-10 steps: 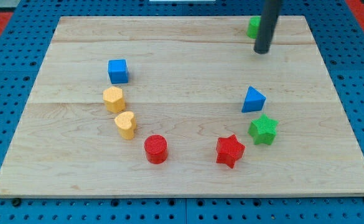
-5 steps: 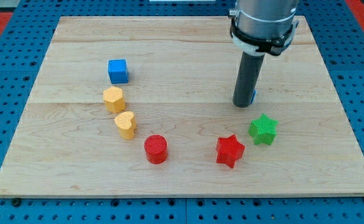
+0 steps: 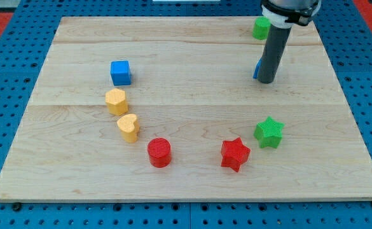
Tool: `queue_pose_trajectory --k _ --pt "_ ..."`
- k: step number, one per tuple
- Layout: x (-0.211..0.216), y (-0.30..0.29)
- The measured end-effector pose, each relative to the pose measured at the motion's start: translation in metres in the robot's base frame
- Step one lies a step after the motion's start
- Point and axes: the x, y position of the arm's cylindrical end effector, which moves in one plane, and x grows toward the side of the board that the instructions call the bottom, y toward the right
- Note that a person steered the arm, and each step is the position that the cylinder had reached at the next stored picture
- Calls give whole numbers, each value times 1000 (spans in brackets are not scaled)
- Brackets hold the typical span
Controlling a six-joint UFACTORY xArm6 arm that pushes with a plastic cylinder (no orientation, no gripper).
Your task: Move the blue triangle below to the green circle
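Blocks lie scattered over a wooden board (image 3: 186,172) in the single camera view, and my tip (image 3: 266,81) sits in the upper right of the frame, touching the blue triangle (image 3: 257,70), of which only a thin sliver shows at the rod's left edge; the rest is hidden behind the rod. The green circle (image 3: 260,28) stands near the top edge, directly above the triangle and partly covered by the arm, with a clear gap of bare wood between the two. There are no jaws on this rig, only the plain rod, so nothing is clasped or released. In the left half sit a blue cube (image 3: 120,72), a yellow hexagon (image 3: 116,101) and a yellow heart (image 3: 128,126); along the lower middle lie a red cylinder (image 3: 159,152), a red star (image 3: 235,153) and a green star (image 3: 268,132). The push seems well along, the triangle roughly under the circle; the next move probably calls for a short, gentle nudge upward, stopping short of knocking the circle.
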Motion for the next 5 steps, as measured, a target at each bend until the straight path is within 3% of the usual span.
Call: queue_pose_trajectory --k 3,5 --pt "-16 19" --pt "-62 15"
